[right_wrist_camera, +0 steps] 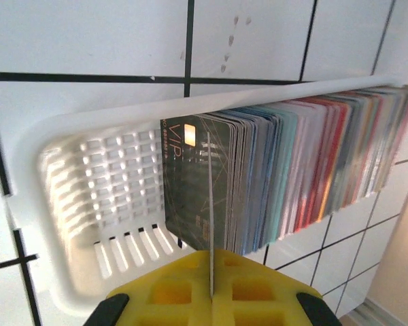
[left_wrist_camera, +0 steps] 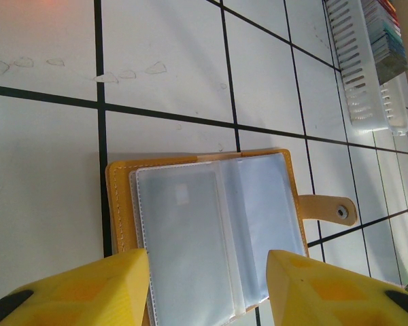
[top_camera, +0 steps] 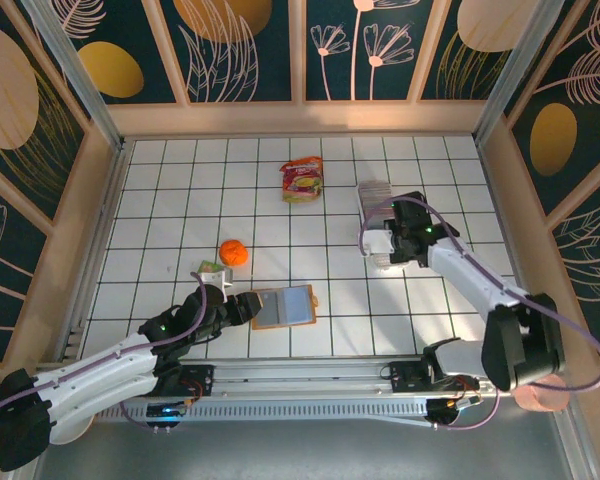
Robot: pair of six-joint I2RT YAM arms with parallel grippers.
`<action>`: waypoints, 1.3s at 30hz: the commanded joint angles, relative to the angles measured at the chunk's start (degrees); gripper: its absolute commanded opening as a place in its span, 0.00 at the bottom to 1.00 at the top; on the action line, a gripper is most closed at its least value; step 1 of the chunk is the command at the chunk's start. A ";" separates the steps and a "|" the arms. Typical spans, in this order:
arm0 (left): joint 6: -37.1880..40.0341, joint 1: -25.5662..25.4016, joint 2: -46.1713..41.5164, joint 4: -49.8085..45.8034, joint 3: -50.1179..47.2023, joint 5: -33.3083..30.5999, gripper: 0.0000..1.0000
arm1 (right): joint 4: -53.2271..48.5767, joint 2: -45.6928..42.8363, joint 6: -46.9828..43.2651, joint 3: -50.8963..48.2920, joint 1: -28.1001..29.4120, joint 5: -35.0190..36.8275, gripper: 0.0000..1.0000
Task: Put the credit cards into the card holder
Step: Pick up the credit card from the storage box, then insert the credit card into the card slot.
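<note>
Right gripper (right_wrist_camera: pixel 209 272) is clamped shut on one credit card (right_wrist_camera: pixel 209 197), arm stretched over the white tray (right_wrist_camera: pixel 88 176) at the table's (top_camera: pixel 380 320) far right, I'd guess to pull it from the stack. The card holder (left_wrist_camera: pixel 211 231) lies spread open by the near edge. Left gripper (left_wrist_camera: pixel 207 285) sits low at it, jaws half apart and holding nothing, probably steadying it.

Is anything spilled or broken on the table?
Nothing looks broken. A few small drop-like marks sit in a row on the tiles beyond the open wallet, as if something dripped there. I can't tell if they are wet.
</note>
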 commanded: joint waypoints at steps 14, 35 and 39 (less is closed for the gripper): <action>-0.61 -0.24 -1.84 1.47 0.52 -1.98 0.44 | -5.15 -35.62 8.94 -7.81 22.03 -7.49 0.00; -3.95 -0.25 -1.56 -0.25 0.79 0.14 0.36 | 16.38 1.04 122.31 2.06 36.72 -10.36 0.00; -3.96 -0.25 0.55 0.14 1.09 0.42 0.24 | 25.79 5.79 132.68 -2.09 36.81 -18.01 0.00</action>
